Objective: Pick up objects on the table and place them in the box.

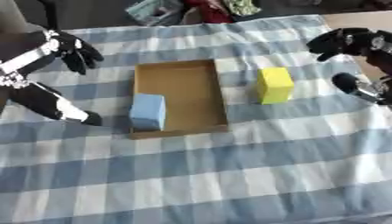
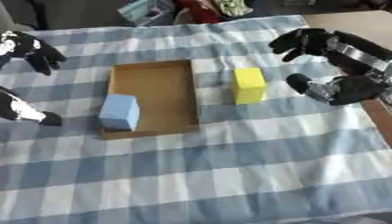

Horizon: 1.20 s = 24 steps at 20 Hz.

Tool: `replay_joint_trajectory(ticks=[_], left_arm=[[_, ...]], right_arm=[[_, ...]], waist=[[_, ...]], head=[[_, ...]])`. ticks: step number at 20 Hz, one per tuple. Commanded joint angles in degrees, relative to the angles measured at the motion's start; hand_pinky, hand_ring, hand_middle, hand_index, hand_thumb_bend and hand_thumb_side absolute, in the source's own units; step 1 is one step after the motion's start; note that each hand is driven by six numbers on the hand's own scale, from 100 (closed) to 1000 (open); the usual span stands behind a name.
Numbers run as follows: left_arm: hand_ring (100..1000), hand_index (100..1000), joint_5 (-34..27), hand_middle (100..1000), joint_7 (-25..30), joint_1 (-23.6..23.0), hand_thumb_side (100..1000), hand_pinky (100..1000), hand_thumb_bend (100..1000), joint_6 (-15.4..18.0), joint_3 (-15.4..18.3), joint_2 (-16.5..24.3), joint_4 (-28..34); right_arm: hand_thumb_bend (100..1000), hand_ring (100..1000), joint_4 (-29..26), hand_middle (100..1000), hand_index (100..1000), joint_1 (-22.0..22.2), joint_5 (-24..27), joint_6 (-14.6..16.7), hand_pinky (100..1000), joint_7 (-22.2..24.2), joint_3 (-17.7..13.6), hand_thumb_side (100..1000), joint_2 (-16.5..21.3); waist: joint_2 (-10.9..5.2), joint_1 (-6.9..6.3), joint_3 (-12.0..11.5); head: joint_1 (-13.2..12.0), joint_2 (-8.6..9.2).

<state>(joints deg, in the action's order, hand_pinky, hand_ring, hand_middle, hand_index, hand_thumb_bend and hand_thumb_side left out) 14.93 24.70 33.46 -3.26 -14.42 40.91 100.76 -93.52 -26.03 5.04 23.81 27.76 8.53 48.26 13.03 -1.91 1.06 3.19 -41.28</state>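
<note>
Desk [image 1: 229,183] draped in a blue-and-white checked cloth [image 2: 253,170], with a shallow brown cardboard box [image 1: 179,83] lying open-topped a little left of centre. Inside the box, at its near left corner, 1 light blue block [image 1: 147,111] standing upright, touching or all but touching the left wall and the near wall. Outside the box, just beside its right wall yet apart from it, 1 yellow block [image 2: 249,85] upright on the cloth. To the right of the yellow block, the right robot hand [image 2: 306,42], black, held spread above the cloth: fingers curved downward at the far side, the thumb [image 2: 300,83] thrust forward nearer the camera, nothing between them, no contact with the yellow block. Silver-jointed right forearm [image 2: 360,52] running in from the right edge. At the left side, the left robot hand [image 1: 76,52], also black, hanging relaxed with fingers drooping toward the cloth, well apart from the box and holding nothing. Below it, the black-and-white thumb of the left hand held well above the cloth beside the box's left wall, not touching the cloth. Beyond the far edge of the desk, a jumble of coloured things [image 1: 191,9], red, greenish and pale blue, too blurred to make out. Bare tan desk surface [image 2: 360,19] showing at the far right corner, past the cloth.
</note>
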Motion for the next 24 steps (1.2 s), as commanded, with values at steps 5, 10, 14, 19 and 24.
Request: replay_joint_trajectory(ticks=[5,10,14,19,24], left_arm=[[574,756,-1.3,579,-0.9,-0.9,262,616,859,-0.5,1.8,2.4,2.0],[573,756,-1.7,578,-1.0,-1.1,263,615,860,-0.5,1.8,2.1,2.1],[572,756,-1.8,578,-0.8,-1.0,262,615,859,-0.5,1.7,2.0,2.2],[572,757,-1.9,578,-0.6,-0.6,263,615,858,-0.4,1.5,1.8,2.5],[571,756,-2.0,577,-0.4,-0.4,264,615,859,-0.4,1.3,1.6,2.6]], right_arm=[[451,902,6.0,884,860,-4.1,-5.6,5.2,811,2.0,1.6,534,2.7],[518,901,10.5,882,867,-7.2,-8.6,7.5,813,3.1,2.8,522,2.1],[561,899,14.7,882,872,-10.1,-12.5,10.1,816,4.2,4.1,524,0.9],[603,902,19.7,885,879,-13.0,-17.0,13.2,821,5.3,5.4,530,-1.2],[637,903,24.3,887,884,-15.3,-21.7,15.6,827,4.6,5.6,522,-3.5]], waist=[[-1.05,0.45,-0.4],[-1.01,0.68,-0.5],[-1.03,0.71,-0.6],[-1.01,0.7,-1.3],[-0.98,0.63,-1.7]], head=[[0.7,-0.19],[1.3,-0.22],[1.8,-0.2],[2.8,-0.06],[3.7,0.19]])
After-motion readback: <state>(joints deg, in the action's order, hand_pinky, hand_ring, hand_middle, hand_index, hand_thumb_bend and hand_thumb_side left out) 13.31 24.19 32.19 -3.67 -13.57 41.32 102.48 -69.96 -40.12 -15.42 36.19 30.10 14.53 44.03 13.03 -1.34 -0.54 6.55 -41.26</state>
